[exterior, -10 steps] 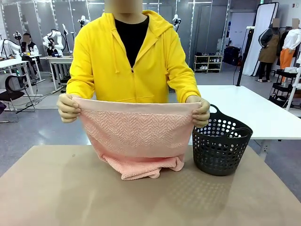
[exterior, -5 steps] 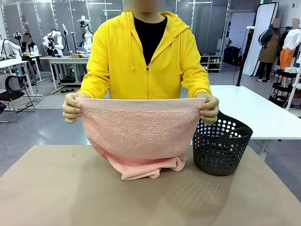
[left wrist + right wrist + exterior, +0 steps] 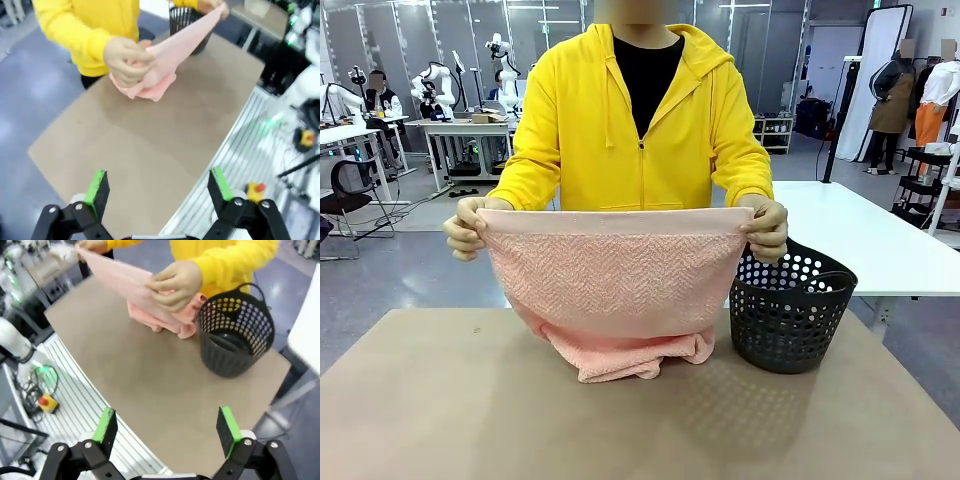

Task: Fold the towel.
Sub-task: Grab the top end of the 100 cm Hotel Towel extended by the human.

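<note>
1. The person has the towel [image 3: 610, 285] stretched taut, one hand [image 3: 465, 225] and the other hand [image 3: 767, 228] pinching its top corners.
2. Its lower end is bunched on the surface [image 3: 620, 430], just beside the black basket [image 3: 790, 310].
3. The left claw [image 3: 158, 182] and right claw [image 3: 167, 422] hover well back, fingers spread apart and gripping nothing.

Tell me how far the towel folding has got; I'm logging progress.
Done: no fold laid yet. In hand: the person's hands hold the towel by its top edge above the table, lower end bunched there. Left: all the folding; the left gripper and right gripper stand open, away from it.
</note>
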`<act>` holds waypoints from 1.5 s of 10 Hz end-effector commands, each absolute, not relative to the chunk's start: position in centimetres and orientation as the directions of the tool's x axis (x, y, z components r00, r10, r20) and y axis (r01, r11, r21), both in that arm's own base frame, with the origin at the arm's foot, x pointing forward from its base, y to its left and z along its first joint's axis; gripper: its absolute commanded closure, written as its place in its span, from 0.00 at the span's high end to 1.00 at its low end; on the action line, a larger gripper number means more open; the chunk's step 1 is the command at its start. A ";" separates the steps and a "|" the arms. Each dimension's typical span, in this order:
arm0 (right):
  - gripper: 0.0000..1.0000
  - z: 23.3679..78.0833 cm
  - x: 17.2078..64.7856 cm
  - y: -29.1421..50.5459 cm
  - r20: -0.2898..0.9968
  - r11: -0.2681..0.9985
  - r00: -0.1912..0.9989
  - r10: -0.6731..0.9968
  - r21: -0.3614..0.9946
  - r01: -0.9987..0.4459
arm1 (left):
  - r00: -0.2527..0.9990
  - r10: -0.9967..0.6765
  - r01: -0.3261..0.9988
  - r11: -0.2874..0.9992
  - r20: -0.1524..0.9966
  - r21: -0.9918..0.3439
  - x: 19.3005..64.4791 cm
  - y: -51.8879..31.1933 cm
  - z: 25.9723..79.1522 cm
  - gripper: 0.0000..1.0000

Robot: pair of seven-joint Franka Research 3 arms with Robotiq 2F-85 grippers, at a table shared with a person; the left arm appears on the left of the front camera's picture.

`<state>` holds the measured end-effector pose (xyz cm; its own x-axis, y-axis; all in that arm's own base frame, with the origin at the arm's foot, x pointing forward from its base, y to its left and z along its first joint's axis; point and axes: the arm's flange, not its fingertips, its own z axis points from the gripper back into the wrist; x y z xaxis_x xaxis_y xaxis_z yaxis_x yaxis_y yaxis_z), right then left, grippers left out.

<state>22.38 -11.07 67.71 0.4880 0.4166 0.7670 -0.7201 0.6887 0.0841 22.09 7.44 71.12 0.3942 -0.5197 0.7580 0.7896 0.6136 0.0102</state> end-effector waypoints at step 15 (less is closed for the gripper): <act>1.00 71.6 25.2 3.6 0.590 0.441 0.228 0.775 -0.246 -0.863 | 0.014 -0.887 0.912 0.201 0.461 0.357 23.5 -6.5 73.7 1.00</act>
<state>25.17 3.71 71.59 0.2248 0.7759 0.5895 -0.8654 0.4370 -0.2452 23.38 -5.25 72.26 0.0608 -0.8422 0.5358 0.9154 0.2610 0.3064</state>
